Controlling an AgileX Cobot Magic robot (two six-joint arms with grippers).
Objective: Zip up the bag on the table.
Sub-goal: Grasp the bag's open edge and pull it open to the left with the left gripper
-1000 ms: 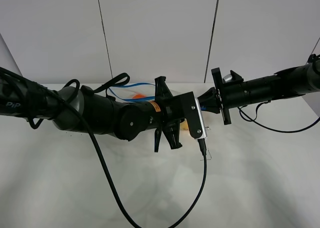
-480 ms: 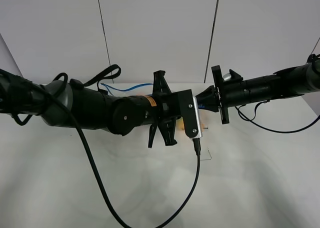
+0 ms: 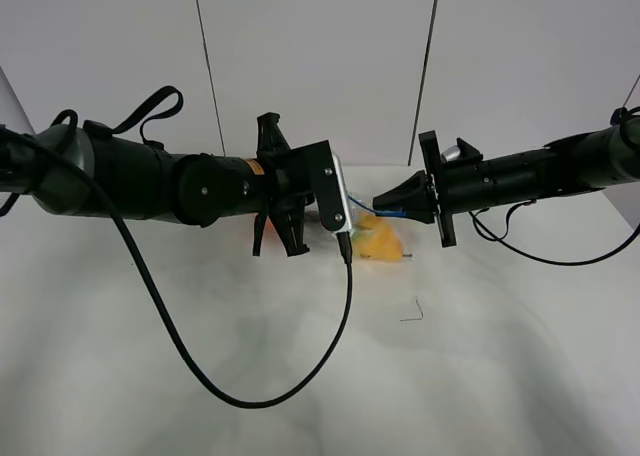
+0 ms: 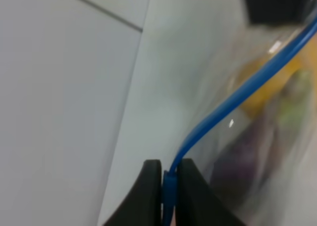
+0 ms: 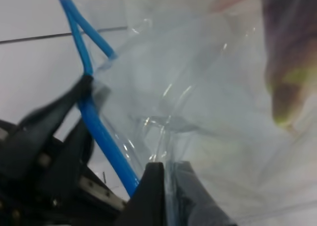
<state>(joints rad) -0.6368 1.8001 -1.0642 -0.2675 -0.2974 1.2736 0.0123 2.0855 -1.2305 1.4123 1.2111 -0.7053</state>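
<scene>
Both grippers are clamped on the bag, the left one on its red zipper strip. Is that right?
No. The zipper strip is blue, not red; the left wrist view shows it. The rest holds: the left gripper is shut on that strip, the right gripper on the clear bag.

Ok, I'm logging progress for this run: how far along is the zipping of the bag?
Done: the right tool pinches the bag by its clear plastic, and the blue zipper strip from there to the left tool runs as one line, seemingly sealed. In hand: the left tool is clamped on the strip. Left: beyond it the strip forks in two, so that stretch looks unzipped.
</scene>
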